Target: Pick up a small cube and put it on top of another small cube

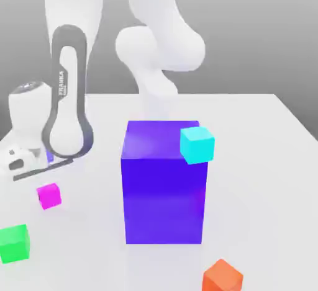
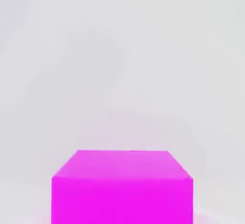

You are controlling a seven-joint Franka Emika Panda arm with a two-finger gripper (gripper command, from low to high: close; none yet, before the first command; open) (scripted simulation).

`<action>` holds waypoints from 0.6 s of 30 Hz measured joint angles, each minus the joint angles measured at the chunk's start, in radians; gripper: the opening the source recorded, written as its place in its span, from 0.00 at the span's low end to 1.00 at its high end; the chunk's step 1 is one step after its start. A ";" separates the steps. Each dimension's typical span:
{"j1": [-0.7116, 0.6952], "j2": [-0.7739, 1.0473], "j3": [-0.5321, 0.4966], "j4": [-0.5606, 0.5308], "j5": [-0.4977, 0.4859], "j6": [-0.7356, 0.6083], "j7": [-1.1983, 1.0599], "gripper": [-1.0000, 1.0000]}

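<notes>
Low on the exterior view's left, the gripper [image 1: 22, 159] hangs just above the table [image 1: 261, 159] w/ its fingers apart, the pink cube between them. Small pink cube [image 1: 48, 195] sits on the table just below and toward the exterior view's right of the hand, held in its fingers. Hand view has the same pink cube [image 2: 122, 189] up close, flat on the pale surface, top face and one side face showing. Green cube [image 1: 13, 243] lies near the pink one, closer to the camera, apart from it. Big purple-blue block [image 1: 163, 184] stands upright mid-table, well to the exterior view's right of the pink cube. Cyan cube [image 1: 197, 144] shows against the block's upper right corner; can't tell if it touches. Orange cube [image 1: 222, 276] sits by the front edge, apart from the block. White arm [image 1: 68, 97] rises behind the hand.
</notes>
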 joint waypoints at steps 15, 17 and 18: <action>0.288 -0.218 -0.365 0.002 -0.544 -0.197 0.379 0.00; 0.296 -0.194 -0.339 0.072 -0.535 -0.246 0.349 0.00; 0.300 -0.181 -0.326 0.108 -0.529 -0.272 0.332 0.00</action>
